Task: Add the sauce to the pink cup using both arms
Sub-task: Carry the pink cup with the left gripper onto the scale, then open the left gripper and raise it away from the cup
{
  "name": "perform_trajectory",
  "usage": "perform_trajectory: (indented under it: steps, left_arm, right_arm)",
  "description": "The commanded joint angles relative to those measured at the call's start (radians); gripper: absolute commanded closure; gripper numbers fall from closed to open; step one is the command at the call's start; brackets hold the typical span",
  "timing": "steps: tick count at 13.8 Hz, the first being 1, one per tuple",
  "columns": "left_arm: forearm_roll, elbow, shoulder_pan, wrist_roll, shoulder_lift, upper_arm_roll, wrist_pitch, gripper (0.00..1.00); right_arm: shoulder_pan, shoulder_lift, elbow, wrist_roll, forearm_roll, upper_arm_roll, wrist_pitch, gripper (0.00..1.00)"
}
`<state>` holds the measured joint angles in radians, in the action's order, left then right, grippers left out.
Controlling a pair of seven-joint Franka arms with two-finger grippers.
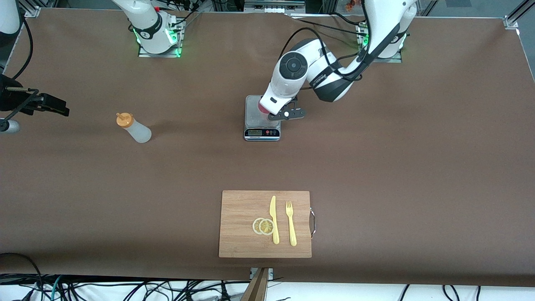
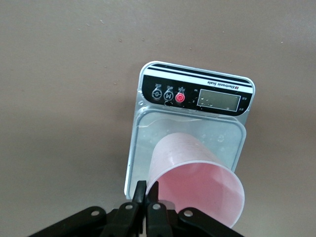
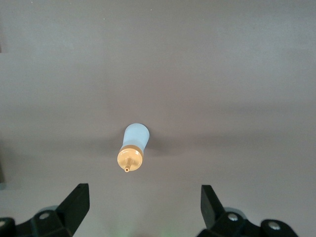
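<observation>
The pink cup is over the platform of a small digital scale. I cannot tell whether its base rests on the platform. My left gripper is shut on the cup's rim, one finger inside and one outside. In the front view the left gripper and a bit of the cup show over the scale. The sauce bottle with its orange cap stands on the table toward the right arm's end. My right gripper is open and empty, high above the bottle; it shows at the front view's edge.
A wooden cutting board lies near the table's front edge, nearer to the front camera than the scale. On it are a yellow knife, a yellow fork and two lemon slices.
</observation>
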<state>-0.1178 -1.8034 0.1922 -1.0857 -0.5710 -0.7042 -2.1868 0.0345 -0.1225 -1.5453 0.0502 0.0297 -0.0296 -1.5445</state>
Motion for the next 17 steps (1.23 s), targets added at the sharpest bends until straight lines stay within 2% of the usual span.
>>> perform_trajectory:
  steps: [1,2,3,4,7,9,13,15,17]
  left_arm:
    - [-0.026,0.049,0.021,-0.023,-0.035,0.009,0.01,0.93]
    - [-0.023,0.049,0.023,-0.025,-0.041,0.008,0.01,0.72]
    - [-0.02,0.049,0.023,-0.025,-0.044,0.008,0.01,0.4]
    - [-0.025,0.049,0.023,-0.02,-0.043,0.009,0.012,0.0]
    - [-0.025,0.052,0.012,-0.016,-0.027,0.006,0.022,0.0]
    - [-0.016,0.052,-0.002,-0.013,0.017,0.002,0.048,0.0]
    - [-0.014,0.055,-0.069,0.058,0.179,-0.006,0.211,0.0]
    - [-0.025,0.055,-0.106,0.105,0.255,0.008,0.329,0.0]
    - [-0.025,0.103,-0.216,0.223,0.324,0.008,0.425,0.0]
  right_arm:
    - [-0.002,-0.003,0.01,-0.003,0.022,0.002,0.015,0.0]
    - [-0.002,-0.005,0.008,-0.003,0.036,0.004,0.015,0.0]
    - [-0.002,-0.006,0.005,-0.003,0.038,0.004,0.015,0.0]
    - [-0.002,-0.008,0.004,-0.003,0.038,0.004,0.015,0.0]
    - [-0.002,-0.014,0.004,0.0,0.036,0.005,0.027,0.0]
    - [-0.002,-0.019,0.004,0.01,0.036,0.005,0.05,0.0]
    - [-0.002,-0.029,0.004,0.072,0.029,0.005,0.093,0.0]
    - [0.008,-0.04,0.002,0.208,0.027,0.004,0.115,0.0]
    - [0.021,-0.052,0.002,0.336,0.026,0.0,0.115,0.0]
